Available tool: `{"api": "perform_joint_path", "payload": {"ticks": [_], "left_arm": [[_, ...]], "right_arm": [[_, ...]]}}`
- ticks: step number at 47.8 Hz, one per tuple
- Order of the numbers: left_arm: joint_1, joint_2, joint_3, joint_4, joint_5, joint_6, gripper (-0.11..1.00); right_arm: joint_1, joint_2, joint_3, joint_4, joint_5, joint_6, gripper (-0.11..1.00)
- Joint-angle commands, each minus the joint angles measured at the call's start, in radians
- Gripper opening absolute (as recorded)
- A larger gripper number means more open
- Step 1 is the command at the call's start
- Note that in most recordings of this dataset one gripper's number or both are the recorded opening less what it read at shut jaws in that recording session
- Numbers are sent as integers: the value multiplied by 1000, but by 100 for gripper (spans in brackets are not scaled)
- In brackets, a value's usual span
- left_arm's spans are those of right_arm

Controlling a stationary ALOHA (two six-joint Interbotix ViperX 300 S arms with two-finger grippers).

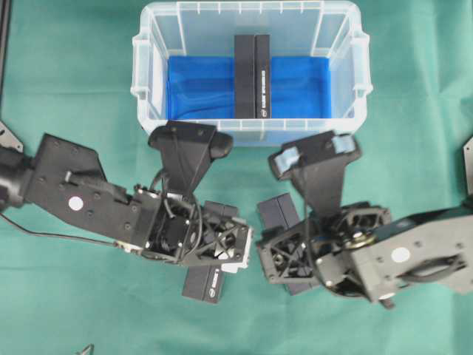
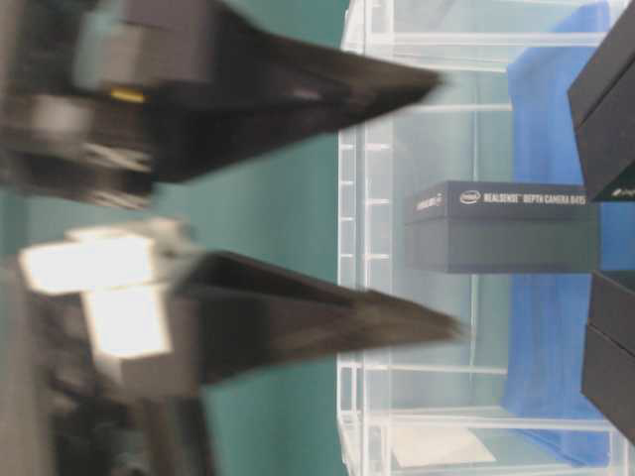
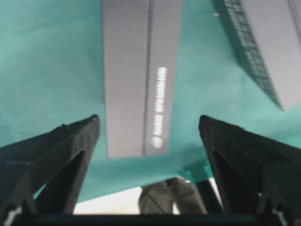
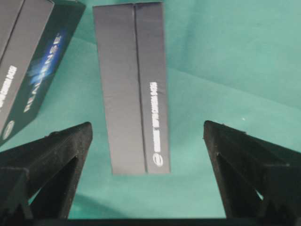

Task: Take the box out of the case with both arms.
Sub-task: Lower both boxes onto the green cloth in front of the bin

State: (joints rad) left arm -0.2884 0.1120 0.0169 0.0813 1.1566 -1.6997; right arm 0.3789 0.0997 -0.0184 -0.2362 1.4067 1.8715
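Note:
The clear case (image 1: 151, 74) with blue lining stands at the back centre. One black box (image 1: 252, 75) stands on edge in its middle; it also shows through the case wall in the table-level view (image 2: 501, 228). My left gripper (image 1: 229, 248) is open and empty, low over the green cloth in front of the case. In the left wrist view its fingers (image 3: 70, 146) stand wide apart around a black box (image 3: 136, 80) lying on the cloth. My right gripper (image 1: 277, 255) is open and empty too, over another black box (image 4: 134, 84) on the cloth.
Just two black boxes lie on the cloth under the grippers (image 1: 203, 283) (image 1: 279, 213). A second box shows at the edge of each wrist view (image 3: 268, 42) (image 4: 28, 56). The two grippers nearly meet at the middle. Blurred gripper fingers (image 2: 327, 317) fill the table-level view's left.

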Motion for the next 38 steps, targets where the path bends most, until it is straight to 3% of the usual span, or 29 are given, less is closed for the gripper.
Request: {"api": "perform_joint_path", "payload": {"ticks": [1, 23, 31, 38], "left_arm": [[6, -32, -83, 15, 58, 0, 81], [11, -37, -339, 63, 333, 3, 81], [15, -23, -397, 63, 380, 8, 81], [23, -15, -413, 63, 399, 23, 81]], "right_arm": [[3, -51, -44, -2, 43, -2, 95], [-5, -91, -238, -11, 295, -26, 95], [-6, -91, -296, -21, 399, -48, 95], [-11, -91, -301, -26, 417, -57, 95]]}}
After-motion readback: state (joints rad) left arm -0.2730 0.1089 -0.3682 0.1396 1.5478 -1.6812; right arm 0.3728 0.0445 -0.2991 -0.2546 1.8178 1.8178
